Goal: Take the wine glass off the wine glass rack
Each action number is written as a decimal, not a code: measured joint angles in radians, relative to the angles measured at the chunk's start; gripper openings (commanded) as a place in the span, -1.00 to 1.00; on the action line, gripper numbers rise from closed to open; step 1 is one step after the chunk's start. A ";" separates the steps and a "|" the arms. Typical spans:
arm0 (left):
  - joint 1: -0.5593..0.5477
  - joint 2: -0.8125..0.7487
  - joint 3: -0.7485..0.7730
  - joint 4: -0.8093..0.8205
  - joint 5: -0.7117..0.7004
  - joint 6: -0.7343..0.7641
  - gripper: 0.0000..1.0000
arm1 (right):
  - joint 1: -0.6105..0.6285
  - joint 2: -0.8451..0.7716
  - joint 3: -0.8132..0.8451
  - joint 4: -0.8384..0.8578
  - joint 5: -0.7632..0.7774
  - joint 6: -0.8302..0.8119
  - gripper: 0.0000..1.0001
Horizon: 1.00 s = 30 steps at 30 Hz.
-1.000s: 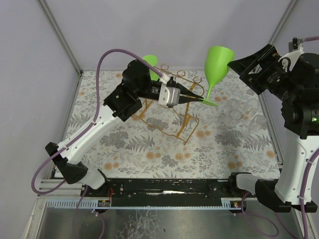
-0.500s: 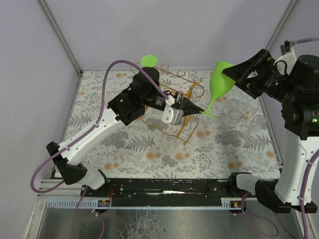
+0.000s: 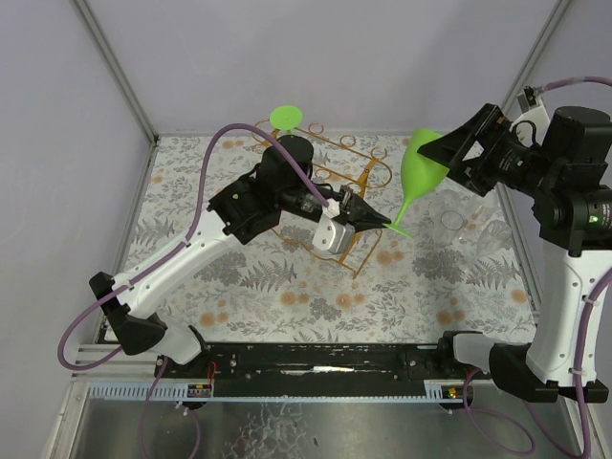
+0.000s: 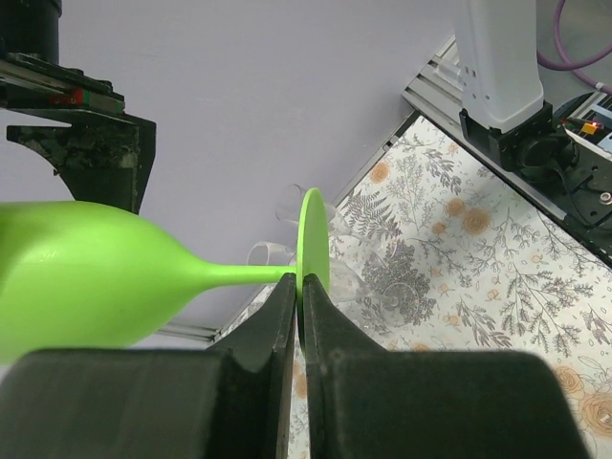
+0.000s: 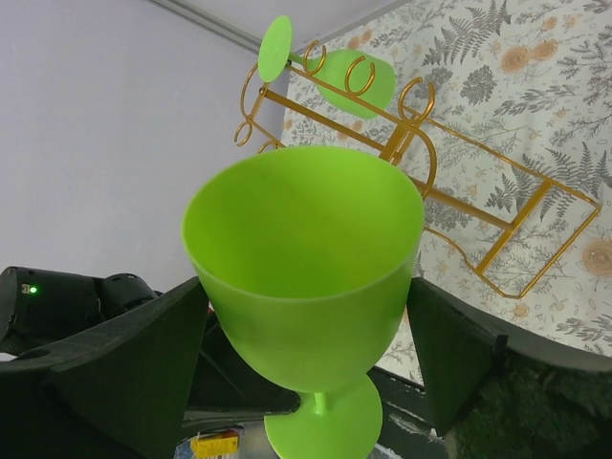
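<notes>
Clear of the rack (image 3: pixel 335 206), the left tool (image 4: pixel 297 306) pinches the green glass (image 3: pixel 421 167) by its foot; the right tool (image 5: pixel 306 316) straddles the bowl, spread wide, apparently for a handover

Lime-green wine glass (image 3: pixel 422 163), golden-orange wine glass rack (image 3: pixel 356 215), grey-and-orange floral table (image 3: pixel 287 296).

left gripper (image 4: pixel 299 330) pinched closed, arm reaching right; right gripper (image 5: pixel 311 344) spread wide, seemingly raised.

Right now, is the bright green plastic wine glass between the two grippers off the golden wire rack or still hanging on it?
Off. The bright green plastic wine glass is in the air, clear of the golden wire rack, with the left gripper pinching its foot.
</notes>
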 measured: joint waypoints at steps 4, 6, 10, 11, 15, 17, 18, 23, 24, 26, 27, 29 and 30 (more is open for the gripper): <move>-0.003 0.000 0.000 -0.003 -0.004 0.008 -1.00 | 0.000 -0.005 -0.021 0.005 -0.020 -0.008 0.93; -0.008 0.000 0.000 -0.003 -0.003 0.017 -1.00 | 0.000 -0.008 -0.040 0.006 -0.038 -0.013 0.93; -0.021 0.000 0.000 -0.003 -0.003 0.023 -1.00 | 0.000 -0.009 -0.072 0.008 -0.065 -0.025 0.83; -0.021 0.000 0.000 -0.003 -0.003 0.023 -1.00 | 0.000 -0.009 -0.074 0.008 -0.068 -0.026 0.78; -0.021 0.000 0.000 -0.003 -0.003 0.023 -0.96 | 0.000 -0.010 -0.074 0.010 -0.070 -0.036 0.59; -0.021 0.000 0.000 -0.003 -0.007 0.023 -0.43 | 0.000 -0.008 -0.066 0.005 -0.061 -0.041 0.52; -0.021 0.000 0.000 -0.001 -0.013 0.024 -0.09 | 0.000 -0.008 -0.059 0.002 -0.053 -0.044 0.48; -0.026 -0.005 -0.033 0.081 -0.070 -0.058 0.85 | 0.000 -0.004 0.022 -0.019 0.063 -0.075 0.35; -0.026 -0.005 -0.040 0.100 -0.090 -0.092 0.91 | 0.000 -0.004 0.045 -0.026 0.099 -0.085 0.35; -0.026 -0.005 -0.047 0.126 -0.129 -0.145 0.95 | 0.000 -0.005 0.084 -0.040 0.171 -0.108 0.35; -0.026 -0.005 -0.047 0.142 -0.155 -0.186 0.96 | 0.000 -0.010 0.100 -0.045 0.230 -0.132 0.35; -0.026 -0.005 -0.047 0.182 -0.206 -0.266 0.96 | 0.000 -0.031 0.100 -0.044 0.336 -0.182 0.35; -0.025 -0.005 -0.047 0.200 -0.230 -0.311 0.96 | 0.000 -0.048 0.087 -0.040 0.393 -0.210 0.36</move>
